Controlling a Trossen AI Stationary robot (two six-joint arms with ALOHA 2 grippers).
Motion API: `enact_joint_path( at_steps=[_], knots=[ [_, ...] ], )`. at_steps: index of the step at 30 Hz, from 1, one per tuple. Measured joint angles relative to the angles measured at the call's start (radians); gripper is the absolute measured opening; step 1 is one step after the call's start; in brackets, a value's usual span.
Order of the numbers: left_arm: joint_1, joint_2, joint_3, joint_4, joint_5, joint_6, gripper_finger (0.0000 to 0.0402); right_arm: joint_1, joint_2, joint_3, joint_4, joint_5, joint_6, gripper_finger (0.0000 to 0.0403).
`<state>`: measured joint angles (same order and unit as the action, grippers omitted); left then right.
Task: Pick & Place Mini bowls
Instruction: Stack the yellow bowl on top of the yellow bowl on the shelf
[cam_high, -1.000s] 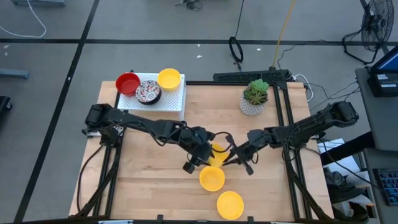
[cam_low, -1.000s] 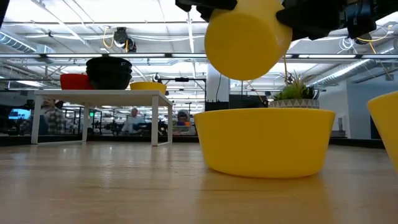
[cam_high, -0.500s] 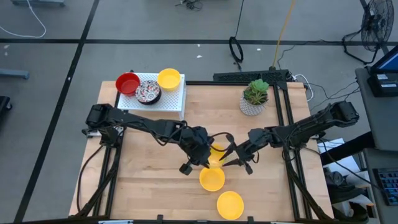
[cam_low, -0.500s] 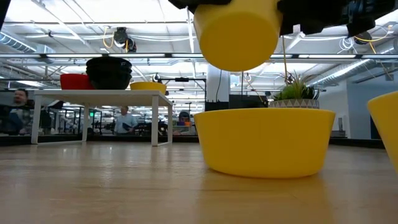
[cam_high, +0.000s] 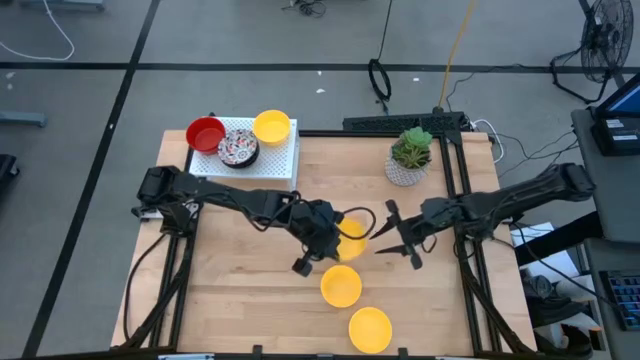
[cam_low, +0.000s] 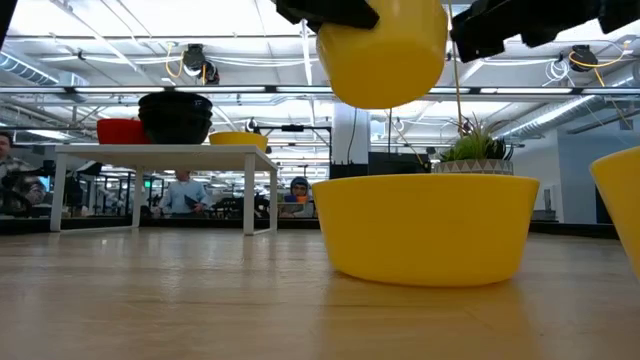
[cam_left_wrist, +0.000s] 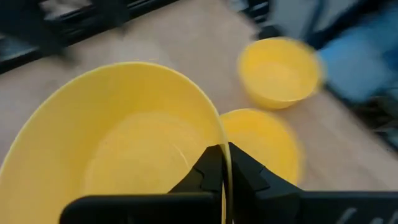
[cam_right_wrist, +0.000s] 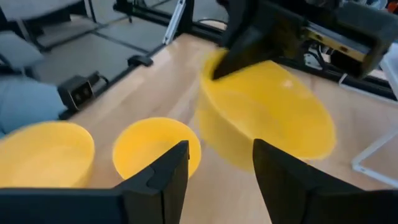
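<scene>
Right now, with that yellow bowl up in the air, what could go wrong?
The left gripper pinches the raised yellow bowl only by its rim, so the bowl may tip or slip and drop onto the yellow bowl below. The right gripper, jaws open, sits close beside it and might bump it.

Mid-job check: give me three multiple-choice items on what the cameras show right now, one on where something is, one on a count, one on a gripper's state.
1. Where is the held yellow bowl?
A. In the air at mid-table
B. On the white rack
C. Beside the plant

2. How many yellow bowls rest on the bare wooden table?
A. None
B. Two
C. Four

3. How are the left gripper and the right gripper?
A. Both open
B. Left shut on the bowl's rim, right open
C. Right shut on the bowl, left open

Key: 1 A, the low view shows it lifted. 2 B, the high view shows two near the front edge. 3 B, left fingers pinch the rim; right fingers stand apart, clear of it.
</scene>
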<state>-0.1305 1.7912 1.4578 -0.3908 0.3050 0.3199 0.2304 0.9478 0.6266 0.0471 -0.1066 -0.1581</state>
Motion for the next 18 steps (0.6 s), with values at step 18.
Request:
enact_joint_path(
  at_steps=[18],
  knots=[
    [0.237, -0.032, 0.003, -0.022, -0.78, -0.049, 0.0011, 0.0, -0.084, 0.0, -0.034, 0.002, 0.042, 0.0155]
  ],
)
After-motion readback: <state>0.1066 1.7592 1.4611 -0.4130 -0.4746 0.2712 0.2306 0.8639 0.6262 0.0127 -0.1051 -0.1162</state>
